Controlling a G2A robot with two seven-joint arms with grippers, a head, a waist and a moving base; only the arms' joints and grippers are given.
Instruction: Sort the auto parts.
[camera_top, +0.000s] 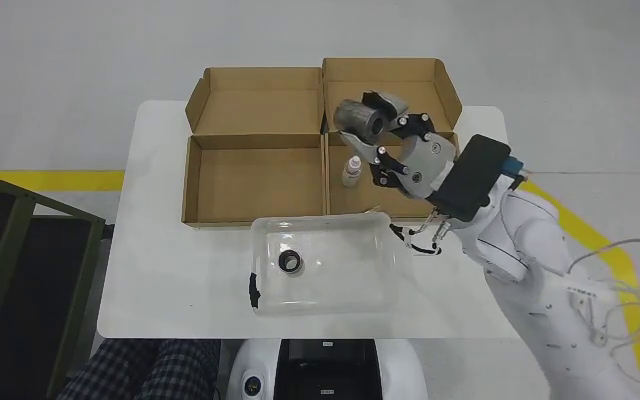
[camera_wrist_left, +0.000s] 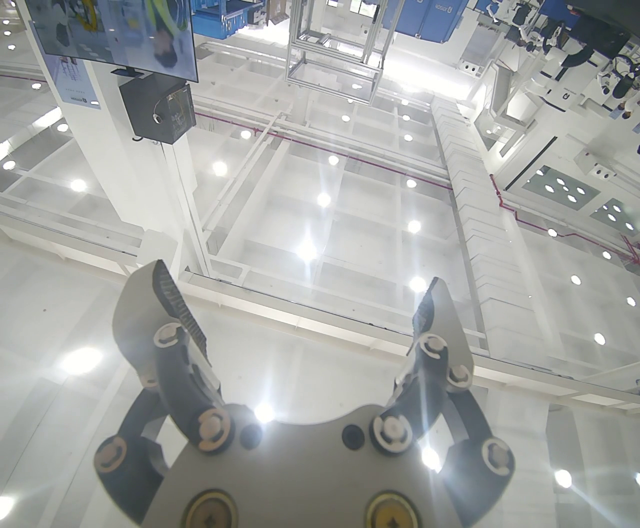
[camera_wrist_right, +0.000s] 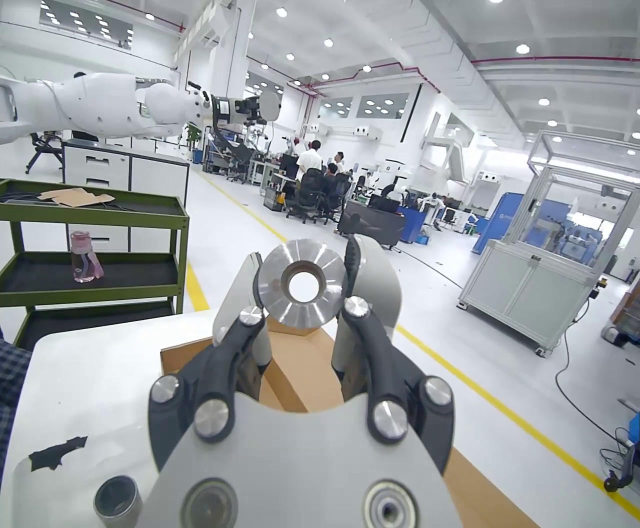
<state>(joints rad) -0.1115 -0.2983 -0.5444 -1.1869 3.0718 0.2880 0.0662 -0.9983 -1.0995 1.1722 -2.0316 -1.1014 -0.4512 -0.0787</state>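
My right gripper (camera_top: 378, 122) is shut on a heavy metal cylinder (camera_top: 360, 120) with a centre hole (camera_wrist_right: 300, 285). It holds the cylinder in the air over the back of the right cardboard box (camera_top: 345, 203). A small white part (camera_top: 352, 170) stands inside that box. The left cardboard box (camera_top: 255, 180) holds nothing. A dark ring-shaped part (camera_top: 291, 262) lies in the clear plastic bin (camera_top: 320, 222) at the table's front, also seen as the ring-shaped part (camera_wrist_right: 116, 500) below my right wrist. My left gripper (camera_wrist_left: 297, 280) is open and empty, pointing up at the ceiling.
Both boxes have their flaps folded out toward the table's back edge (camera_top: 300, 100). A green shelf cart (camera_top: 40, 270) stands off the table's left side. Bare white tabletop (camera_top: 160, 260) lies left of the bin.
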